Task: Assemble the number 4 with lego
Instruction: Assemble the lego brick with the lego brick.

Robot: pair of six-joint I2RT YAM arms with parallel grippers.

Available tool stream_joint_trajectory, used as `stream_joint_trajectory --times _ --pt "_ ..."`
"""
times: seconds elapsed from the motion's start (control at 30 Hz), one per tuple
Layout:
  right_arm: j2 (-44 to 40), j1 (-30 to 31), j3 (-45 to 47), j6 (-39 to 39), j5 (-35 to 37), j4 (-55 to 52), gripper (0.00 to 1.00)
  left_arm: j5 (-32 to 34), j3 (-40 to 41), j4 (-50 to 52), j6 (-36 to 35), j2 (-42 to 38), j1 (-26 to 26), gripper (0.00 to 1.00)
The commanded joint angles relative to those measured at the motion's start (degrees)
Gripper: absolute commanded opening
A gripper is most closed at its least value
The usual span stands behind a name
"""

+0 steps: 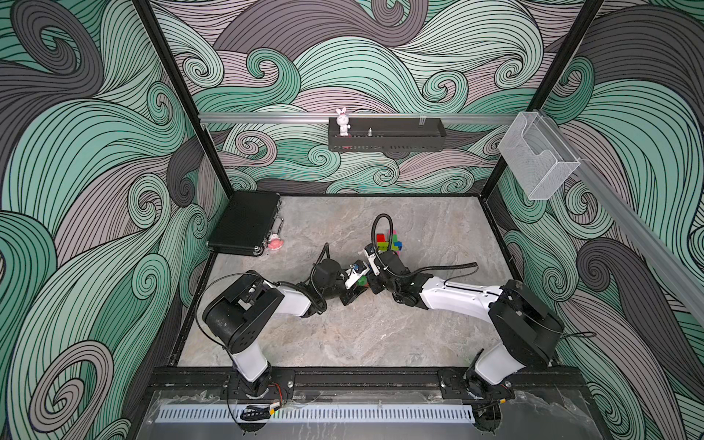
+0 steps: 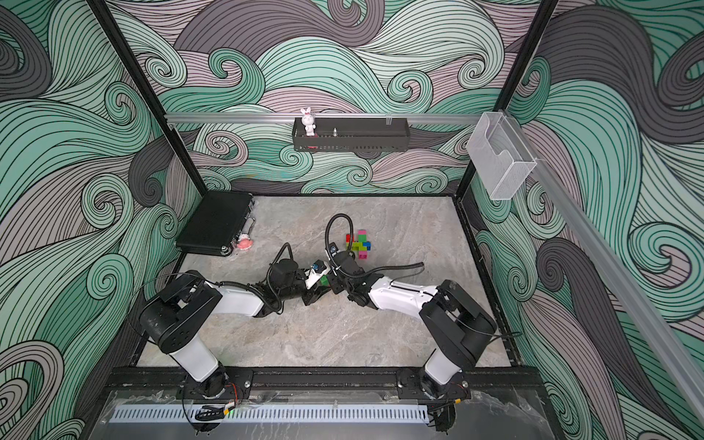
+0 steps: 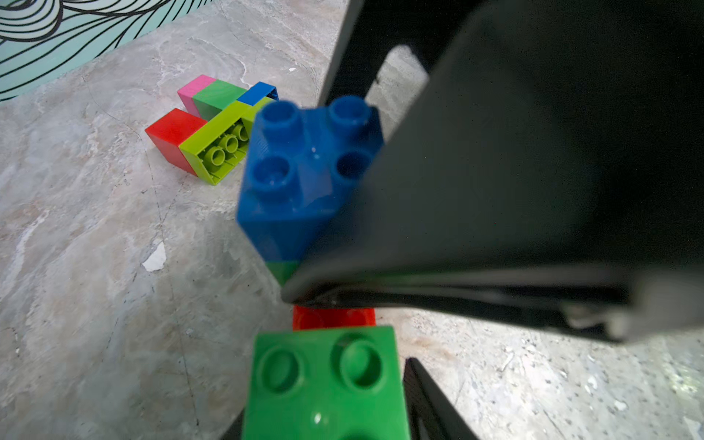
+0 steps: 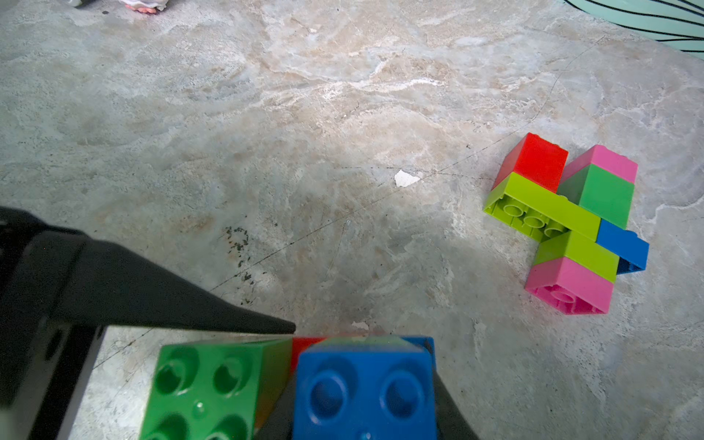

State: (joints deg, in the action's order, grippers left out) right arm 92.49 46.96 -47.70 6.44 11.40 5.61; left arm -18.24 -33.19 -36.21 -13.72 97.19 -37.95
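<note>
Marbled tabletop [image 1: 343, 335], swirl-patterned walls [image 1: 381, 57]; left pincer [image 3: 327, 358] clamps green brick [image 3: 324, 400], right pincer [image 4: 364, 350] clamps blue brick [image 4: 364, 392]

Robot laboratory test cell.
Two white-and-black robot arms [image 1: 293, 299] are bolted to a black metal rail [image 1: 362, 376], enclosed by wave-printed wall panels [image 1: 76, 152] on black posts [image 1: 183, 95].

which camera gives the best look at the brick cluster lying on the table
The right wrist view: the cluster lies whole and sharp, nothing in front. The left wrist view shows it smaller, one end hidden behind a near blue brick. In both top views it is tiny, its bricks hard to tell apart.
</note>
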Motion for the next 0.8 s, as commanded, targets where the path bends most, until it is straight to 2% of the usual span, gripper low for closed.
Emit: stream_joint_trajectory --times 0.0,0.43,0.63,0.77 --pt "4.1 0.4 3.9 0.7 -4.8 -14.0 0.26 -0.8 -0.7 -2.0 0.1 0.8 0.5 0.50" --pt "4.1 0.4 4.0 0.7 -4.8 -13.8 0.26 0.1 0.2 -4.5 1.2 -0.2 0.4 0.48" --pt "4.2 0.4 4.0 0.8 -4.9 -13.7 0.27 -1.2 -0.2 -3.4 1.2 -0.1 0.4 0.34" --pt "4.2 0.4 3.9 0.9 -5.0 -13.8 0.27 -1.3 -0.2 -3.1 1.1 0.2 0.3 0.30"
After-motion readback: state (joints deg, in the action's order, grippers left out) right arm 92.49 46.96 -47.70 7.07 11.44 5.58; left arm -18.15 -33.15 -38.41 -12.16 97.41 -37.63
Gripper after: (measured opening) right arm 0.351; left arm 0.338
